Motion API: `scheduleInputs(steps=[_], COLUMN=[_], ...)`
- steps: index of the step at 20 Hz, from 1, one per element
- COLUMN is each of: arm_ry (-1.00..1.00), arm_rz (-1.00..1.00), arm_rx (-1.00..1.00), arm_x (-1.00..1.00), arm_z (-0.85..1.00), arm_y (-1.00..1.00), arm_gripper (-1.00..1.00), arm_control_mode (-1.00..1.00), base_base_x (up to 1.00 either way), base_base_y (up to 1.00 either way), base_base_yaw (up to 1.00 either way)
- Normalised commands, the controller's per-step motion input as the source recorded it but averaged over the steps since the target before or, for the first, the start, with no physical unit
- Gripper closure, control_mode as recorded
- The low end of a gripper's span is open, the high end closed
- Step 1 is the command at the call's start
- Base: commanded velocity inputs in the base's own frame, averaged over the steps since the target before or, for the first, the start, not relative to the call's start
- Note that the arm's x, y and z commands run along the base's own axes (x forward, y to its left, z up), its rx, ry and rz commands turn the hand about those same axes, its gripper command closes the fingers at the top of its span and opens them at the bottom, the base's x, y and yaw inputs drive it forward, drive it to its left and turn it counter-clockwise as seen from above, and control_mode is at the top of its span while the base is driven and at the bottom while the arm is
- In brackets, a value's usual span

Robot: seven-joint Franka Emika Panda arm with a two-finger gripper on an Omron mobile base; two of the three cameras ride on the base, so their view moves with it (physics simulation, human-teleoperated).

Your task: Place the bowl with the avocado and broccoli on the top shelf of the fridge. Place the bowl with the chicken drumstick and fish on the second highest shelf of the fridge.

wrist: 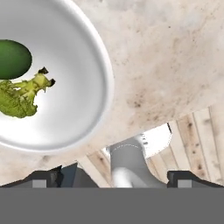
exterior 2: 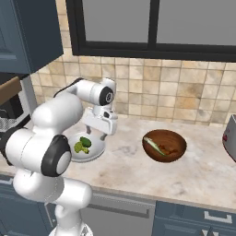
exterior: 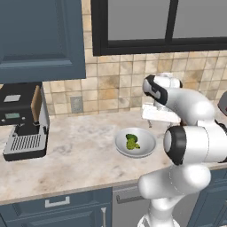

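The wide white-grey bowl (exterior: 123, 145) (exterior 2: 93, 154) (wrist: 74, 65) sits on the marble counter with a smooth dark green avocado (wrist: 13, 59) and a bumpy yellow-green broccoli floret (wrist: 22, 98) (exterior: 131, 142) inside. My gripper (exterior: 151, 123) (exterior 2: 104, 134) (wrist: 113, 178) hangs open and holds nothing, pointing down just above the counter beside the bowl's back right rim. Further right stands the reddish-brown bowl (exterior 2: 179, 144), holding a pale fish (exterior 2: 154, 145) and a brown chicken drumstick (exterior 2: 171, 148). The fridge is out of view.
A black coffee machine (exterior: 24, 126) stands at the counter's left end under a slate-blue wall cabinet (exterior: 42, 40). A toaster (exterior 2: 231, 137) pokes in at the right edge. Tiled wall and window run behind; the counter's front edge (exterior: 66, 193) lies above drawers.
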Motion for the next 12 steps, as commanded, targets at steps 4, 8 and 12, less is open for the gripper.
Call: scheduleInputs(steps=[4, 8, 12], arm_ry=[-0.03, -0.05, -0.09], arm_rz=[-0.08, -0.08, -0.02], arm_rx=[0.07, 0.02, -0.01], arm_x=[0.0, -0.01, -0.04], arm_z=[-0.53, -0.69, -0.48], arm_y=[-0.11, -0.17, -0.23], arm_gripper=[-1.0, -1.0, -1.0], arm_control_mode=[-1.0, -1.0, -1.0], base_base_x=[0.0, 0.0, 0.0], base_base_y=[0.0, 0.0, 0.0], base_base_yaw=[0.0, 0.0, 0.0])
